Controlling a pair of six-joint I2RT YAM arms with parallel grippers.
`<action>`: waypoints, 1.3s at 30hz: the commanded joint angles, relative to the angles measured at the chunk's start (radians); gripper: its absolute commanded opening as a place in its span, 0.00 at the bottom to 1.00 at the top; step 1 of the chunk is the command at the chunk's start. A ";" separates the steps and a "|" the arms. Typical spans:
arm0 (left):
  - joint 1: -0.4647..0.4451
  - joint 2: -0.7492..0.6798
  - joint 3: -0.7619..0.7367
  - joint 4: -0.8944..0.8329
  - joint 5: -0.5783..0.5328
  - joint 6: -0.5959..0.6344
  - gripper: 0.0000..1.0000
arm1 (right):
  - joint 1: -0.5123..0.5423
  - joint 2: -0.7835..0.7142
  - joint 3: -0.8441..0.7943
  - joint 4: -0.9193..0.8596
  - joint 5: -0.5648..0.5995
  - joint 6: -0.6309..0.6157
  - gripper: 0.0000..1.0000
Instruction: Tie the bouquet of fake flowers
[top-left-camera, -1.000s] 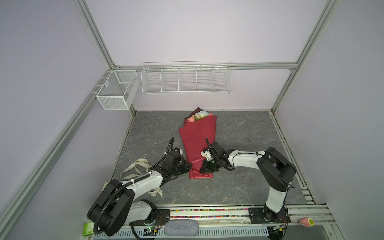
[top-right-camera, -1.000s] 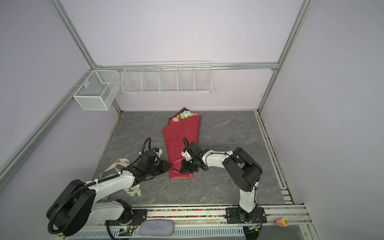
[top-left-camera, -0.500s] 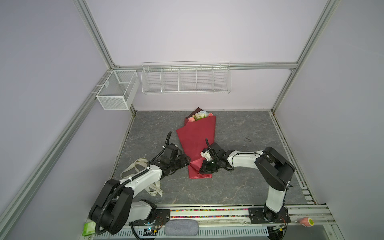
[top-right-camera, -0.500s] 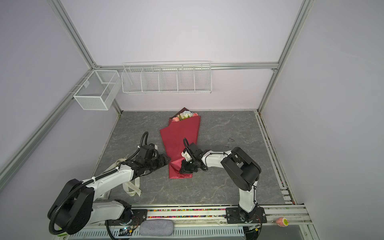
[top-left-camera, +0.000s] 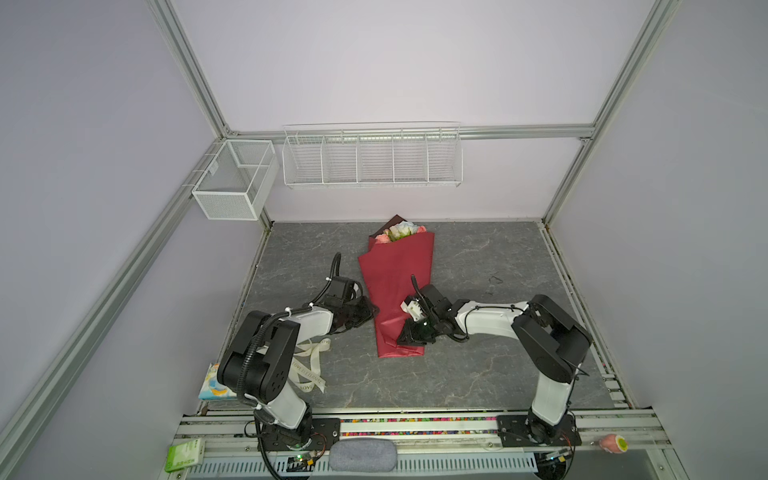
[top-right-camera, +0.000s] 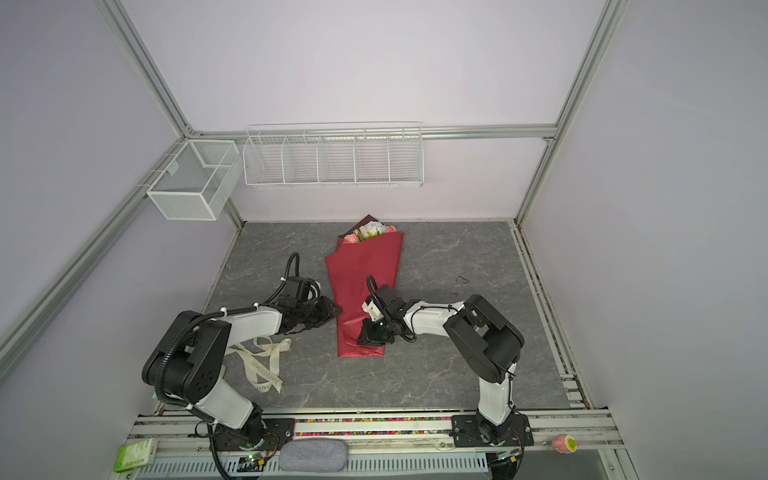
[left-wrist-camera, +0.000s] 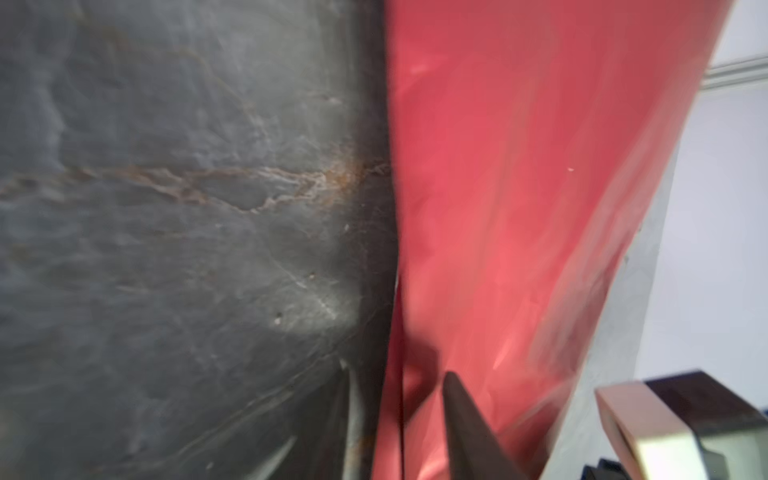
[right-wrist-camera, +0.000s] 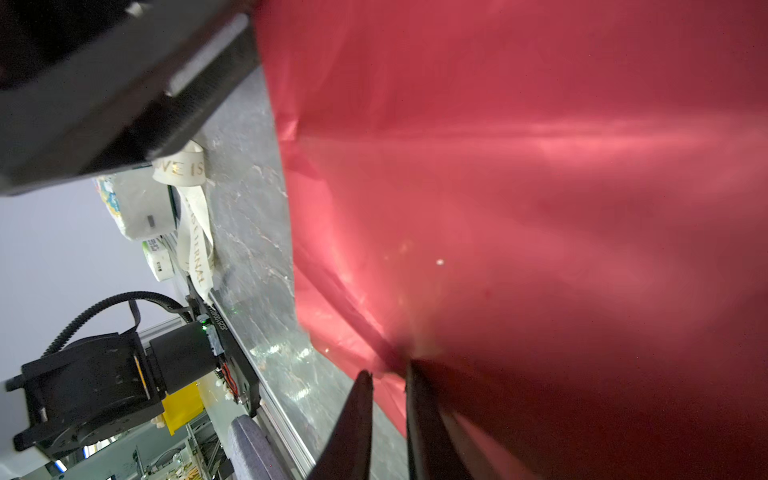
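The bouquet of fake flowers (top-left-camera: 395, 282) (top-right-camera: 361, 274) lies on the grey table in red wrapping paper. Its pink and white blooms (top-left-camera: 401, 232) point toward the back wall. My left gripper (top-left-camera: 371, 309) (left-wrist-camera: 399, 370) sits low at the wrap's left edge. That paper edge (left-wrist-camera: 519, 208) runs between its slightly parted fingers, and blur hides whether they press it. My right gripper (top-left-camera: 402, 336) (right-wrist-camera: 388, 368) is at the wrap's right side near the stem end, pinched on a fold of the red paper (right-wrist-camera: 519, 208). The cream ribbon (top-left-camera: 307, 365) (right-wrist-camera: 195, 232) lies loose under my left arm.
A wire shelf basket (top-left-camera: 372, 160) hangs on the back wall and a mesh box (top-left-camera: 232, 183) on the left wall. A tissue pack (top-left-camera: 214, 382) sits at the table's front left corner. A small dark loop (top-left-camera: 494, 279) lies right of the bouquet. A grey pad (top-left-camera: 361, 455) rests on the front rail.
My left gripper drew back from the wrap's left edge with wider jaws, then came back to it with the jaws narrowed. The right gripper stayed at the wrap.
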 joint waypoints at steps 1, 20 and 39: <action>0.000 0.053 0.016 0.026 0.042 0.007 0.25 | -0.024 -0.088 -0.037 0.065 0.010 0.028 0.22; 0.001 0.193 0.128 0.056 0.091 0.000 0.05 | -0.315 -0.080 -0.129 0.165 0.033 0.105 0.47; 0.001 0.356 0.350 0.094 0.132 -0.038 0.05 | -0.339 0.111 0.096 0.104 0.081 0.067 0.35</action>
